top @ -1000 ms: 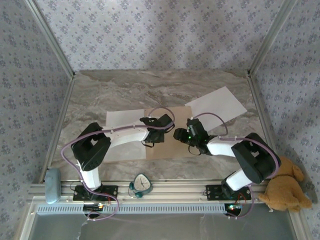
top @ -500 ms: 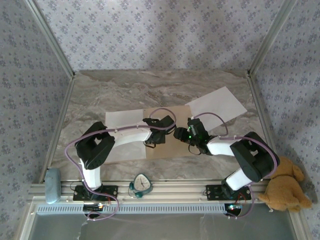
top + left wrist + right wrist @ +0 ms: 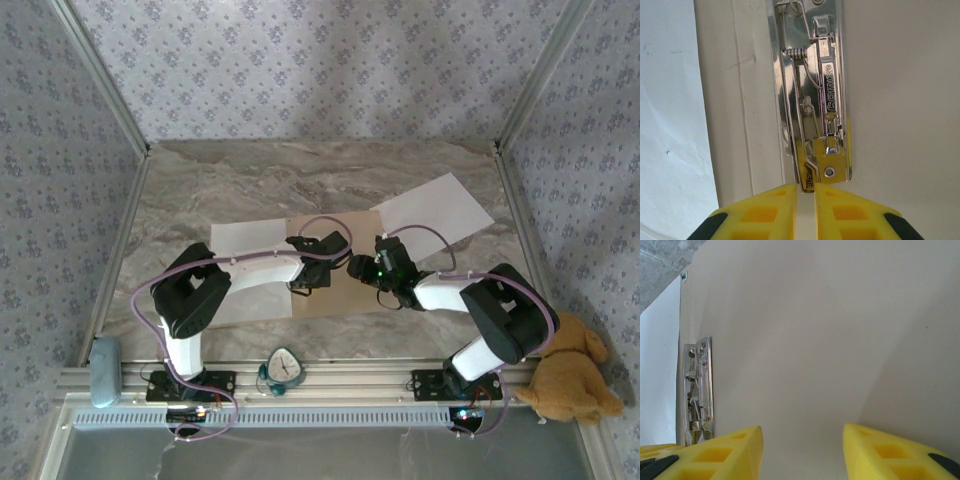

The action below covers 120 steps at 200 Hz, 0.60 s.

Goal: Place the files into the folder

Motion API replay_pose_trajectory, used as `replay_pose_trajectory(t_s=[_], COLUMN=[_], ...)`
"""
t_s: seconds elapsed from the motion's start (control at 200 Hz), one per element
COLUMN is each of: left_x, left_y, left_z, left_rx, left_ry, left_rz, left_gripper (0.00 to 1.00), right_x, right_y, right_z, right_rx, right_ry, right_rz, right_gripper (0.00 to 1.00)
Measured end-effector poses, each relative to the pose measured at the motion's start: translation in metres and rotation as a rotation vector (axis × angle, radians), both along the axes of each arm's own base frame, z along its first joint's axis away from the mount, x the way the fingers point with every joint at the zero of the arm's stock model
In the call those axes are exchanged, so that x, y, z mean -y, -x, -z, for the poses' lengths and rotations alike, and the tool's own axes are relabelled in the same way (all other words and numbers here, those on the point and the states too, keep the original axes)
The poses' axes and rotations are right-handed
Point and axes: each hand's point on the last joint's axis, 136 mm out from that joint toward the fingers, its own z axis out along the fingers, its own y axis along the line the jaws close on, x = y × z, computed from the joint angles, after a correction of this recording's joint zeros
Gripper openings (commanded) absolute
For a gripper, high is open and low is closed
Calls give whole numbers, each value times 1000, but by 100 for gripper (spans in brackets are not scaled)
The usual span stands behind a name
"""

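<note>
Care with the metal clip (image 3: 815, 100) is the main thing at this step, as I judge it: the clip must be opened before any paper can go in. The folder (image 3: 335, 302) lies open and flat in the middle of the desk (image 3: 300, 175), with the clip along its centre fold. The left hand (image 3: 807, 189) is at the six o'clock end of the clip. Its fingers are almost pressed together, and the tab of the lever (image 3: 827, 90) sits in the thin gap between them, so it looks to pinch this tab. To do it well, the hand should bite squarely on the tab and lift it straight up from the board, slowly, because the smooth metal can slip out. The right hand (image 3: 802, 430) is spread and holds nothing. It hangs low over the folder's three o'clock half, and pressing down there would stop the folder from rising with the lever. Counting: one folder, one clip, two hands, and two white sheets. One sheet (image 3: 245, 238) lies on the folder's nine o'clock half. The other sheet (image 3: 435, 208) lies askew at one o'clock, just beside its corner.
</note>
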Motion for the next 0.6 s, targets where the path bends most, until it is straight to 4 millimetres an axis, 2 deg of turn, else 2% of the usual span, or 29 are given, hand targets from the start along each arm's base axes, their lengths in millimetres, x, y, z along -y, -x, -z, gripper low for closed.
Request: replay_pose_trajectory(t_s=[0.075, 0.6], left_x=[-1, 1], left_y=[-1, -3], left_z=[0, 3], left_rx=[0, -2], left_ry=[1, -3], left_rz=[-4, -5], left_gripper=[23, 20], right_x=[0, 0], right_y=[0, 0], right_z=[0, 0], right_rx=[0, 0], right_ry=[0, 0], right_rz=[0, -1], right_gripper=[47, 47])
